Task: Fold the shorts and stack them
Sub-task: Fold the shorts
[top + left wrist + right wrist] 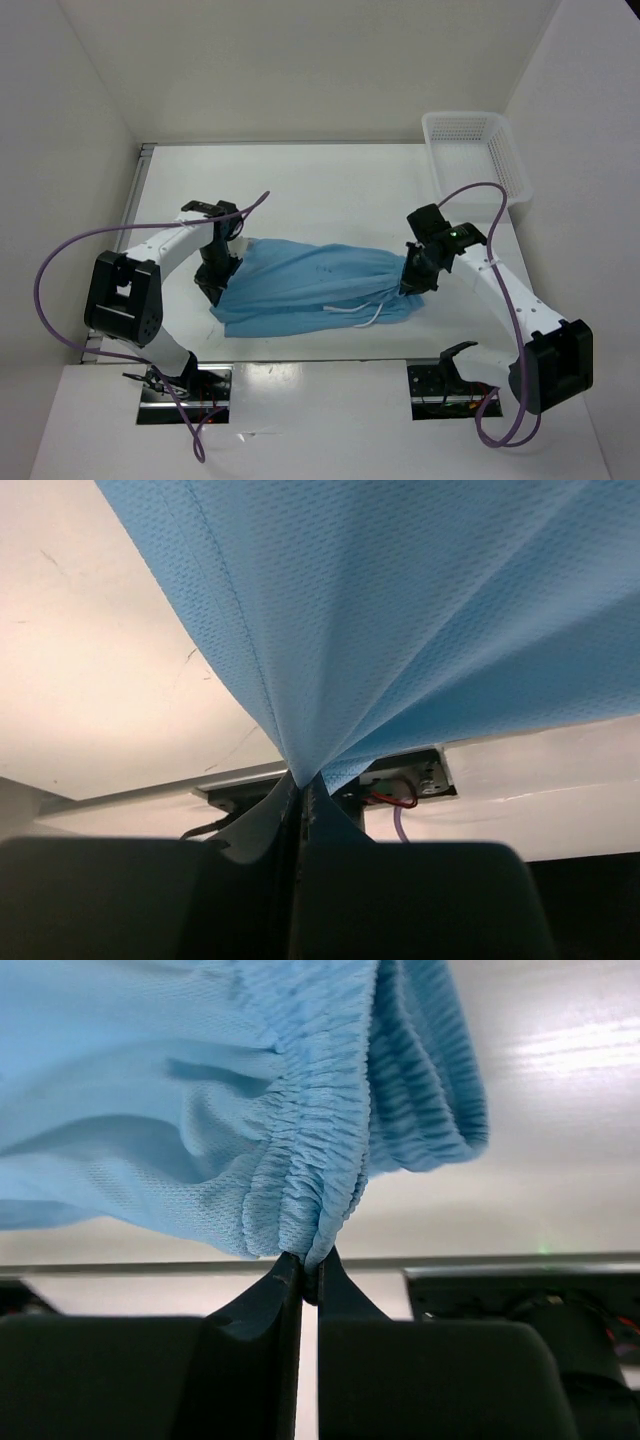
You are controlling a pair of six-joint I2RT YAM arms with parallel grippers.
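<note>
The light blue shorts (310, 285) hang stretched between my two grippers above the white table (330, 190). My left gripper (217, 272) is shut on the left leg-hem edge; in the left wrist view the fabric (400, 610) fans up from my closed gripper (302, 780). My right gripper (412, 278) is shut on the gathered elastic waistband (320, 1160), pinched by my gripper (308, 1260) at its tips. The white drawstring (362, 315) dangles under the waistband end.
A white mesh basket (470, 150) stands at the back right corner. White walls enclose the table on three sides. Purple cables loop off both arms. The arm bases sit at the near edge.
</note>
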